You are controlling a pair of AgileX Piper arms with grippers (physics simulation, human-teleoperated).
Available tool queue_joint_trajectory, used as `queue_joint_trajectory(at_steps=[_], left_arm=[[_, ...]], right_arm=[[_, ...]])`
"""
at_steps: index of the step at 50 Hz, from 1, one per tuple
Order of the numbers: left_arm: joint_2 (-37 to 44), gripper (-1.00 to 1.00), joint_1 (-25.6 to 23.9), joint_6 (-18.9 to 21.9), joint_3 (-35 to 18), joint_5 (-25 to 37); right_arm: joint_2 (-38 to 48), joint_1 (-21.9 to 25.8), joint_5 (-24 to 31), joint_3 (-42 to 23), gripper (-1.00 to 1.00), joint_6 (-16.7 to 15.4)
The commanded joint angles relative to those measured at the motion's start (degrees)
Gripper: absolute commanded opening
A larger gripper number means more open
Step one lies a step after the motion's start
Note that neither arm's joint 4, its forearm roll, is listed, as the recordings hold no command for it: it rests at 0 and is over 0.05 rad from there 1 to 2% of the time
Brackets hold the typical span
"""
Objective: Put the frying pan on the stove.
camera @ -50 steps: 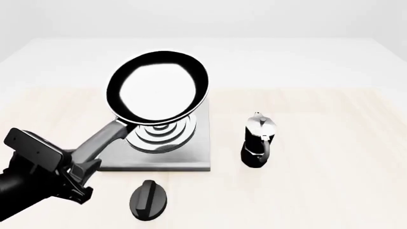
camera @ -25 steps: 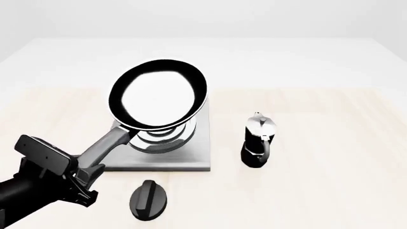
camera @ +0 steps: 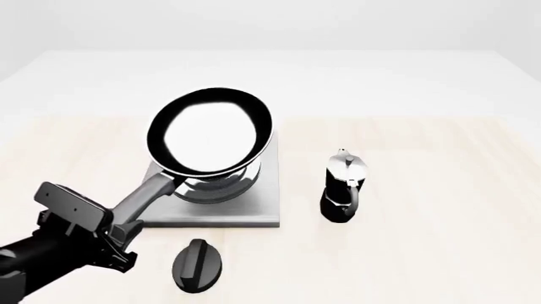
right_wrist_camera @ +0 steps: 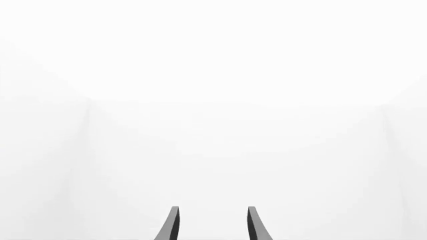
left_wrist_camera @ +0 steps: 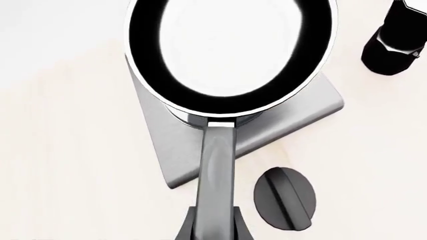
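A black-and-silver moka pot (camera: pixel 343 186) stands upright on the pale table (camera: pixel 439 253), well apart from a black oval knob (camera: pixel 197 265).

A pale, light-wood table (camera: pixel 439 253) with faint grain fills the scene under bright, even light; behind it stands a plain white wall (camera: pixel 338 25)

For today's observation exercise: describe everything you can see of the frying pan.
The frying pan is round, shallow and black, with a glossy pale-reflecting inside and a long dark grey handle. The left gripper holds the handle's near end. The pan sits tilted over the stove, covering most of its silver rings; whether it touches them cannot be told.
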Motion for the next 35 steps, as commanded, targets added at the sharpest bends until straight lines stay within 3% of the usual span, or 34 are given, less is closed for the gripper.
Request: queue_joint_trajectory(at_steps=[1,35], left_arm=[[0.57,-1.00,0.47,0.33,-0.34,-2.17],[5.57,-1.00,1.60,-0.10,1.38,-7.42]], right_arm=[[0.00,0.19,-0.36,0.70,1.00,-0.24],[0.00,1.11,-1.98,3.48,1.00,-1.53]])
